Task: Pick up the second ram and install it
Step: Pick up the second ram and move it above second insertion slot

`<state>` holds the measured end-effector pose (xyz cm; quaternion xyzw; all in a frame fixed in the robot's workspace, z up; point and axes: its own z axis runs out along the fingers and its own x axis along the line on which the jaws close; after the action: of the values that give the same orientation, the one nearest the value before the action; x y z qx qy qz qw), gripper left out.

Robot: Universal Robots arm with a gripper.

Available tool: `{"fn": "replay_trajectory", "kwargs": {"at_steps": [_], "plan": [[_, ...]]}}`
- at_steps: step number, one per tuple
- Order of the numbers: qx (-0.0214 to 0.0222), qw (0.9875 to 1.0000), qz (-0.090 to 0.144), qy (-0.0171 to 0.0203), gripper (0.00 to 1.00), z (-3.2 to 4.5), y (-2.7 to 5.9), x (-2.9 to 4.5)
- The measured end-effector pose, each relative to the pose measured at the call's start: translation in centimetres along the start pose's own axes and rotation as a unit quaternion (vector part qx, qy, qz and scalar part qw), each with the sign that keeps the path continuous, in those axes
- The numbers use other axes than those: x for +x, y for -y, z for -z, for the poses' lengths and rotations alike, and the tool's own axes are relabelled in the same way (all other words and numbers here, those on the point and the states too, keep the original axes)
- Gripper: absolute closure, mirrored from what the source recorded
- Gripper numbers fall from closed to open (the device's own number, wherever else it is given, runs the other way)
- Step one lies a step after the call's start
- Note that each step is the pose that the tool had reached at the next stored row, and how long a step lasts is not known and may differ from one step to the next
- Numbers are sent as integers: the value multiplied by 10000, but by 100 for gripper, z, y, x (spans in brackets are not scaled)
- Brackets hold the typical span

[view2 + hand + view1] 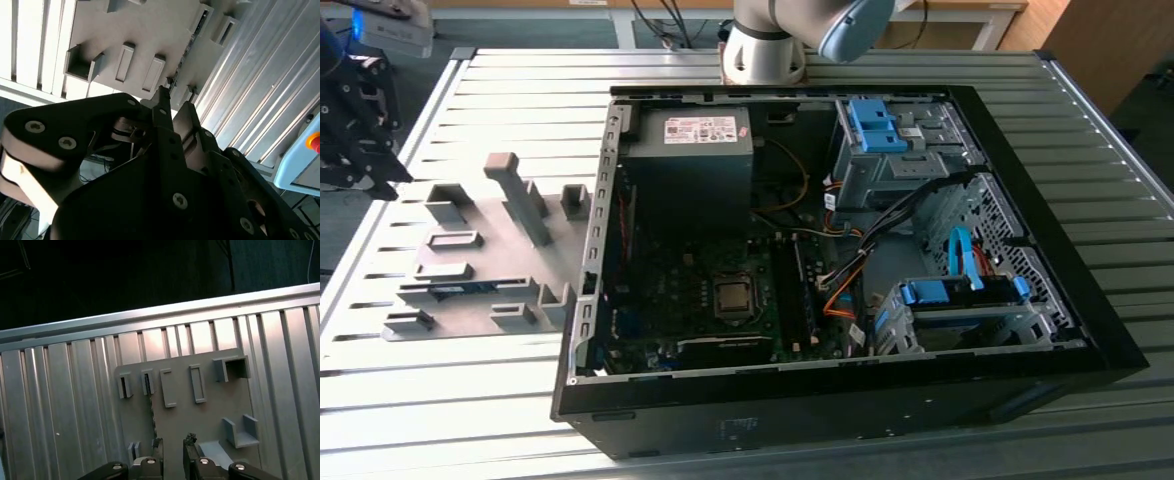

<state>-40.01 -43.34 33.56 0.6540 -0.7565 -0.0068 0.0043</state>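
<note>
Item: second ram, a long, thin, flat blue circuit-board stick (454,290); it lies low in the slots of a grey plastic holder plate with raised blocks (494,262); the plate sits on the ribbed metal worktop (520,80), at the exterior view's left of the open black computer case (854,410) and just beside it; in the first wrist view the stick appears edge-on as a thin dark strip.

Item: black two-fingered pincer (173,442); fingers parted with an empty gap, nothing gripped; it hangs above the holder plate near one end of the stick; no contact can be made out.

Status, as judged: the pick-up is not yet made; the stick is not in the case.

Hazards, as judged: in the first wrist view the stick's edge lines up closer to one fingertip (157,442) than to the gap; a descent on that line could land a finger on the board's top edge or on a grey block; an off-centre closure could tilt the stick in its slots or give a weak hold; a skewed hold would make seating it on the green motherboard (707,300) harder, with risk of bent contacts.
</note>
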Motion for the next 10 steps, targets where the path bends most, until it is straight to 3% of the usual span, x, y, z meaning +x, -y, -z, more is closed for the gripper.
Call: {"fn": "replay_trajectory", "kwargs": {"at_steps": [10], "plan": [[2, 9999, 168, -2, 70, -163, -115, 43]]}}
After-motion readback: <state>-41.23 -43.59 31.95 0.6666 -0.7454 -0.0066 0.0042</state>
